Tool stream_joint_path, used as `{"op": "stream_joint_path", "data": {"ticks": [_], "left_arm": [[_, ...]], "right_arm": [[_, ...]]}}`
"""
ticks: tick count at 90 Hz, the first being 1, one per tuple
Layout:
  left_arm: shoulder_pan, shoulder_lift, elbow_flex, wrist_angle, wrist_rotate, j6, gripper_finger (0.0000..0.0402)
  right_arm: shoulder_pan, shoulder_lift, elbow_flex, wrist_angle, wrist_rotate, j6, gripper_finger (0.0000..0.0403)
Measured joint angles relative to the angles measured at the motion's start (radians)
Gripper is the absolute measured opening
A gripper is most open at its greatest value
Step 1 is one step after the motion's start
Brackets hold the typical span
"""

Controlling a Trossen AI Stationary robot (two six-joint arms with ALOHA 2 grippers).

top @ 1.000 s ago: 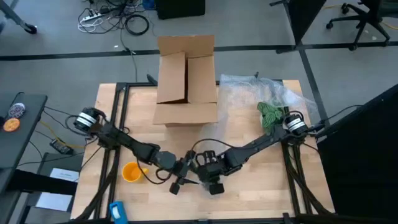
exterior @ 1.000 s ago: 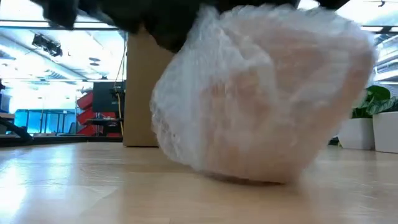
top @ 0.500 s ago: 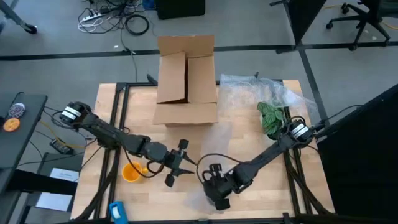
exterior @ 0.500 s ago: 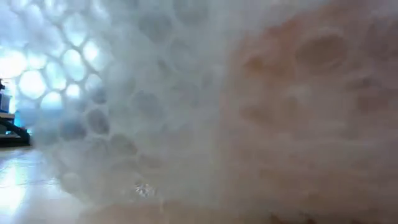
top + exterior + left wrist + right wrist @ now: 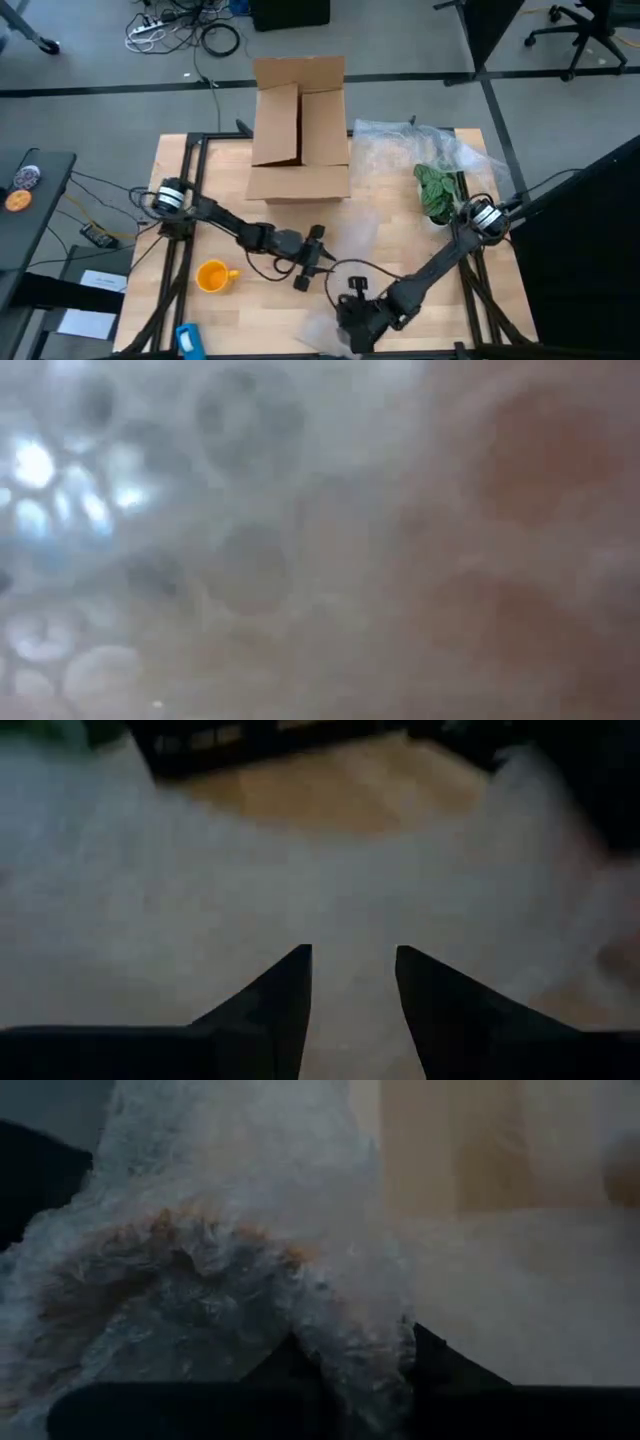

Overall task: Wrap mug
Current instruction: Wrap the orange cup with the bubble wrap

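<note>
Mug (image 5: 212, 275) sits bare on the worktop near the front-left corner, handle toward the middle; no wrap touches it, but another, orange-pink thing is already inside the bubble wrap at the front edge.

R gripper (image 5: 352, 322) is down at the front edge, around the middle, fingers pinching a piece of bubble wrap (image 5: 230, 1270). In the R wrist view the sheet runs bunched between the two fingers, and the low view is filled with bubbles pressed up close to the lens. A pale patch of it shows beside the gripper at the front edge in the high view.

L gripper (image 5: 352, 982) hovers over mid-worktop, well apart from the mug, fingers spread w/ nothing between them; clear plastic lies under it.

Cardboard box (image 5: 299, 125) stands open at the back edge, more crinkly plastic (image 5: 400, 150) toward the back-right corner.

Done, by my read: wrap picked up. Left: finish folding the wrap round the orange-pink thing
</note>
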Motion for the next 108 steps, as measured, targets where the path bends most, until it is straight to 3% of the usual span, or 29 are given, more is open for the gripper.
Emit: {"op": "stream_joint_path", "data": {"ticks": [16, 28, 39, 52, 71, 89, 97, 108], "left_arm": [[0.0, -0.033, 0.0, -0.042, 0.0, -0.023, 0.0133], [0.0, -0.148, 0.001, -0.211, -0.016, -0.021, 0.0133], [-0.003, -0.262, 0.001, -0.427, -0.115, -0.019, 0.0133], [-0.01, -0.337, 0.001, -0.562, -0.215, -0.02, 0.0133], [-0.01, -0.313, 0.0, -0.529, -0.218, -0.019, 0.0133], [-0.008, -0.198, 0.0, -0.34, -0.091, -0.019, 0.0133], [-0.005, -0.122, 0.0, -0.228, -0.036, -0.017, 0.0133], [0.012, -0.049, 0.0, -0.115, -0.036, -0.01, 0.0133]], "right_arm": [[0.079, -0.086, 0.003, -0.12, 0.208, 0.11, 0.0027], [0.109, -0.156, 0.002, -0.343, 0.315, 0.263, 0.0027], [0.137, -0.223, -0.01, -0.499, 0.407, 0.394, 0.0027], [0.164, -0.333, -0.154, -0.449, 0.478, 0.482, 0.0026], [0.178, -0.585, -0.516, -0.041, 0.484, 0.473, 0.0026], [0.148, -0.818, -0.801, 0.523, 0.458, 0.094, 0.0026], [0.135, -0.904, -0.918, 0.75, 0.41, -0.044, 0.0026], [0.126, -0.95, -1.081, 1.098, 0.292, -0.209, 0.0026]]}}
